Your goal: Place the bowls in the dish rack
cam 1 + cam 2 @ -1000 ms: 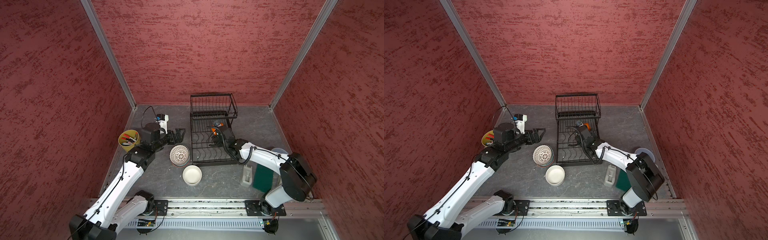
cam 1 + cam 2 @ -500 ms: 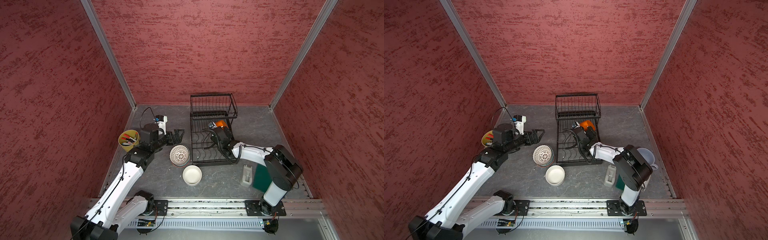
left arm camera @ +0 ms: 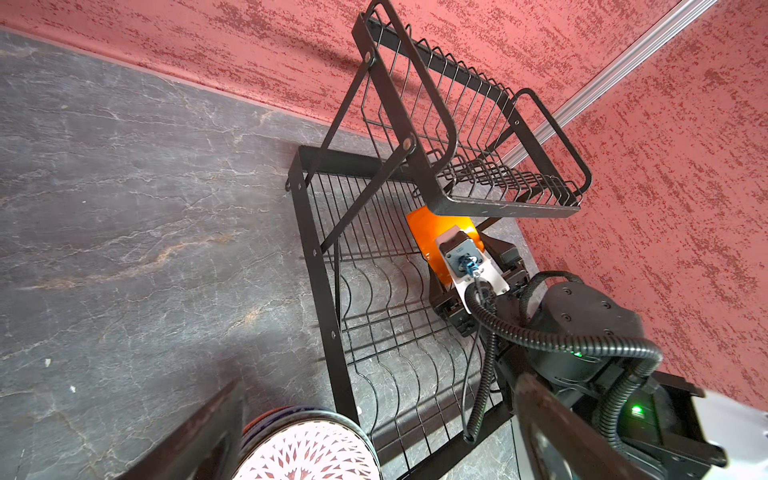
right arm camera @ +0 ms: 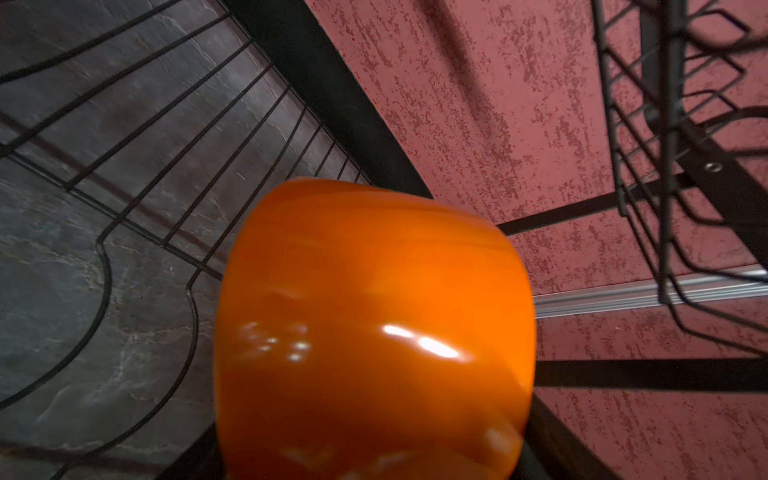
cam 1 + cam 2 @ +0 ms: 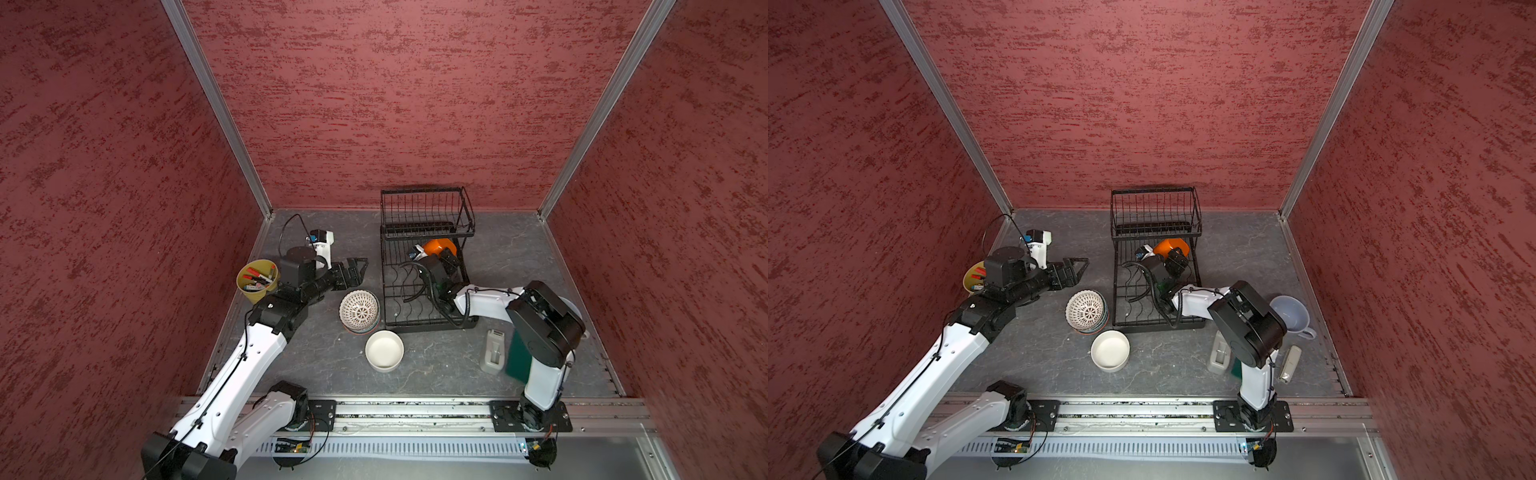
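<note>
While left gripper gapes, right gripper clasps orange bowl.

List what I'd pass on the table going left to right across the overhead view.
Cup of markers → stack of patterned bowls → dish rack → grey box.

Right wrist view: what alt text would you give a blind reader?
A glossy orange bowl looms close up over the wire floor of the black dish rack. Grey table shows through the wires; a red textured wall stands behind.
</note>
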